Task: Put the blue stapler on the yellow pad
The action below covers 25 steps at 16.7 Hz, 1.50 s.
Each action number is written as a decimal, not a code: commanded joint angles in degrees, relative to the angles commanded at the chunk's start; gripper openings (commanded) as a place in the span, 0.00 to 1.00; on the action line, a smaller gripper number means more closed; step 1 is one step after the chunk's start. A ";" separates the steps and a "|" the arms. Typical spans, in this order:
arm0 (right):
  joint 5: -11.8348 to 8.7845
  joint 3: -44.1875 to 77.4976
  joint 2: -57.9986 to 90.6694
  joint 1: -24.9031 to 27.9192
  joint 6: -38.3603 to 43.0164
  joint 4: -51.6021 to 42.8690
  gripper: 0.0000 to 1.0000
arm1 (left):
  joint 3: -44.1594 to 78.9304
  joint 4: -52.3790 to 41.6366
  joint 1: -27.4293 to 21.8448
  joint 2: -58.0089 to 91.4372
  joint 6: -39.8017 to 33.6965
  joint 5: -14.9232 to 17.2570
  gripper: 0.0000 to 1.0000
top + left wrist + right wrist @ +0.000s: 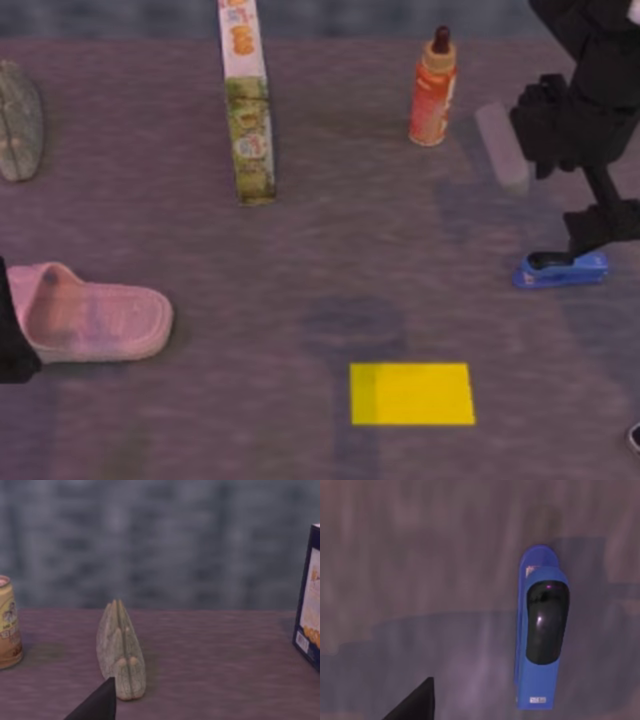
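Note:
The blue stapler (pixel 562 270) lies flat at the table's right side, its black oval patch toward the left. In the right wrist view the stapler (pixel 540 635) lies just right of the frame's centre. My right gripper (pixel 598 235) hangs just above the stapler's right end, open, with nothing held; only one dark finger (pixel 422 700) shows in its wrist view, off to the stapler's side. The yellow pad (pixel 411 394) lies bare near the front edge, left of the stapler. My left gripper (pixel 12 345) is parked at the left edge, open and empty.
A pink slipper (pixel 90 315) lies at the left. A tall printed box (pixel 247 100) and an orange bottle (pixel 433 90) stand at the back. A ribbed grey-green object (pixel 18 120) sits far left. The pale grey bar (pixel 502 145) behind the stapler is part of my right arm.

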 joint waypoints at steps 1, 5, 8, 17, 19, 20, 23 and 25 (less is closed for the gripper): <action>0.00 -0.16 -0.15 -0.32 0.07 0.15 1.00 | 0.00 0.00 0.00 0.00 0.00 0.00 1.00; 0.01 -3.55 1.00 -0.05 0.03 4.31 1.00 | 0.00 0.00 0.00 0.00 0.00 0.00 1.00; 0.02 -8.96 3.22 0.02 0.17 12.68 1.00 | 0.00 0.00 0.00 0.00 0.00 0.00 1.00; 0.04 -14.78 5.71 0.14 0.22 20.49 0.92 | 0.00 0.00 0.00 0.00 0.00 0.00 1.00; 0.04 -14.78 5.71 0.14 0.22 20.49 0.77 | 0.00 0.00 0.00 0.00 0.00 0.00 1.00; 0.04 -14.78 5.71 0.14 0.22 20.49 0.70 | 0.00 0.00 0.00 0.00 0.00 0.00 1.00; 0.04 -14.78 5.71 0.14 0.22 20.49 0.47 | 0.00 0.00 0.00 0.00 0.00 0.00 1.00; 0.04 -14.78 5.71 0.14 0.22 20.49 0.32 | 0.00 0.00 0.00 0.00 0.00 0.00 1.00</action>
